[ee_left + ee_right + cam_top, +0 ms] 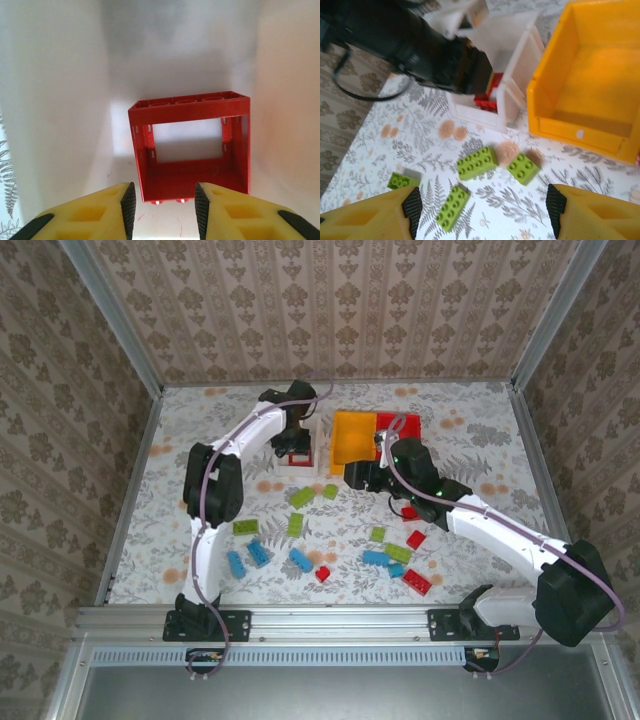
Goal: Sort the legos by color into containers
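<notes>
The left tool [163, 210] is held inside the white bin [60, 100], its fingers parted narrowly with nothing clamped between them. The red frame [190, 112] is seen just beyond the fingertips, on the bin floor and tilted up on edge; whether it touches the fingertips cannot be told.

The right tool [482, 210] is spread wide and empty above the worktop [480, 440]. Four green bricks [477, 162] are scattered below it, just in front of the white bin and the orange bin [590, 65], which is seen bare inside. The red bin [400, 425] is set against the orange bin's right side.

Blue bricks [259, 553], red bricks [417, 582] and further green ones are spread loose over the near half of the worktop, between the two arms.
</notes>
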You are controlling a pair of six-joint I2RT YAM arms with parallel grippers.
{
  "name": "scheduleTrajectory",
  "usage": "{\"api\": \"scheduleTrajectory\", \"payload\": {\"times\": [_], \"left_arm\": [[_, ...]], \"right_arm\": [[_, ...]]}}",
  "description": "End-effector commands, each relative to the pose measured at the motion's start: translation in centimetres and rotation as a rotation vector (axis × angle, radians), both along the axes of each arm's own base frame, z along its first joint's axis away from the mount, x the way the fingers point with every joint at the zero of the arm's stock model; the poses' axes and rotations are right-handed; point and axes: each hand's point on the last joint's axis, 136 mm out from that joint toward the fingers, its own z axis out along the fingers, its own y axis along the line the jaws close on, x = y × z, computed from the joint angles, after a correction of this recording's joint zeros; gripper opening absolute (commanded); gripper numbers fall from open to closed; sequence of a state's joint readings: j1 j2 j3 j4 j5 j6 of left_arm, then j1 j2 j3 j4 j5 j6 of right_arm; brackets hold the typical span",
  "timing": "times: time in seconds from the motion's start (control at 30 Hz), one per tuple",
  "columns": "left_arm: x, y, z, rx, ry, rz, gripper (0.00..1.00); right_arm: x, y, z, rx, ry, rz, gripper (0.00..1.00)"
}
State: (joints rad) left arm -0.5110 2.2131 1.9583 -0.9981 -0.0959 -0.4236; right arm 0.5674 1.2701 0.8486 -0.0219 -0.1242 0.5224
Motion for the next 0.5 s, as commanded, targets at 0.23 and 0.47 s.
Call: {"api": "scheduleTrajectory", "payload": {"times": [0.23,0.47], "left_arm": [[-4.5,-0.8,9.9,-0.231,-0.143,-0.027,0.52],[-14.8,-4.6,11.0,-0.495,-0.149,-0.324,0.61]], "right_arm": [[-4.6,-4.2,-7.6,-0.331,0.321,-0.080,0.62],[-9.4,-6.5,-11.7,-0.416,0.623,-0.139,0.68]]}}
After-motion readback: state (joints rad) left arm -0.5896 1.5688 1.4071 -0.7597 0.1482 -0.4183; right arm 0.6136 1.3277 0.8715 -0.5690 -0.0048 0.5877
